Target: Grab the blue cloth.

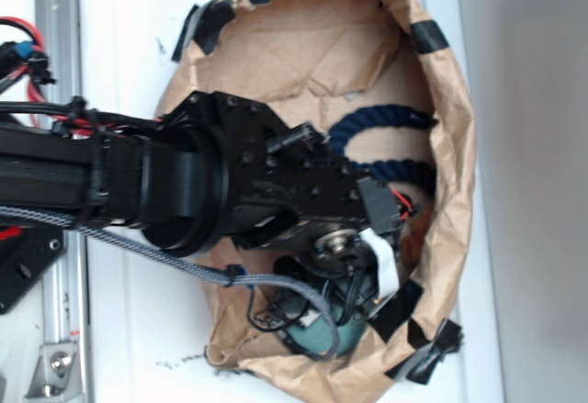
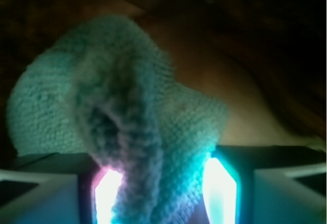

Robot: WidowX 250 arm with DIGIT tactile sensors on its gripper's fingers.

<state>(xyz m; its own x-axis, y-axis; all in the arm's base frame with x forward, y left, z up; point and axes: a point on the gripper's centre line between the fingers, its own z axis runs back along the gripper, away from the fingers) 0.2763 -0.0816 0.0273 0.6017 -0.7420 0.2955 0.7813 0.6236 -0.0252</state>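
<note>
The blue cloth [image 2: 117,112] is a fuzzy teal lump that fills most of the wrist view. A bunched fold of it runs down between my two glowing pads [image 2: 220,193] and touches both. My gripper [image 2: 162,188] is shut on that fold. In the exterior view the cloth [image 1: 317,337] shows as a teal patch at the lower end of the brown paper bag [image 1: 455,146]. The black arm reaches into the bag from the left. Its wrist and cables cover the cloth's upper part and hide the fingers.
A thick dark navy rope [image 1: 381,137] curls inside the bag, above the wrist. The bag's crumpled walls, patched with black tape [image 1: 430,36], stand all round the arm. White table surface [image 1: 524,146] lies outside the bag.
</note>
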